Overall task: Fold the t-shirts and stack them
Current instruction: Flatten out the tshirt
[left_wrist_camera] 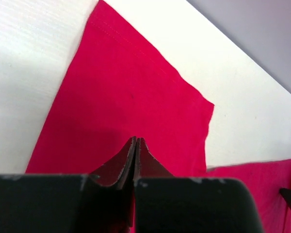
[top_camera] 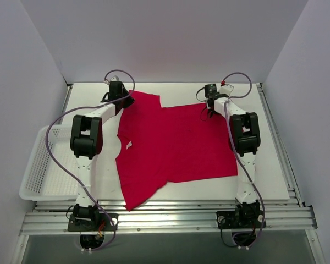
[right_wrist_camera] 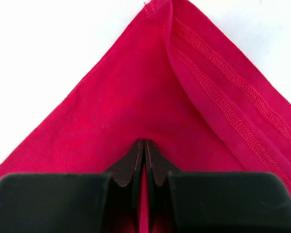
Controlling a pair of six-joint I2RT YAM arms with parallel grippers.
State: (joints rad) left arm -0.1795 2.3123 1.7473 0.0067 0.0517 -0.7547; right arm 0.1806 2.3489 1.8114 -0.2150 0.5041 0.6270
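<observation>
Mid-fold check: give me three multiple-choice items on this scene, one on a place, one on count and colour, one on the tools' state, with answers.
1. Where does the basket stand?
A. At the left edge of the table
B. At its right edge
C. At its far edge

2. Which garments are in view?
A. Two blue
B. One red t-shirt
C. Three white

3. How do the left tool and right tool stand?
A. Both wide open
B. One open, one shut
C. Both shut on the t-shirt

Answers:
1 A, the top view shows the basket at the left edge.
2 B, only one red garment lies spread out.
3 C, each wrist view shows fingers together, with red cloth between them.
</observation>
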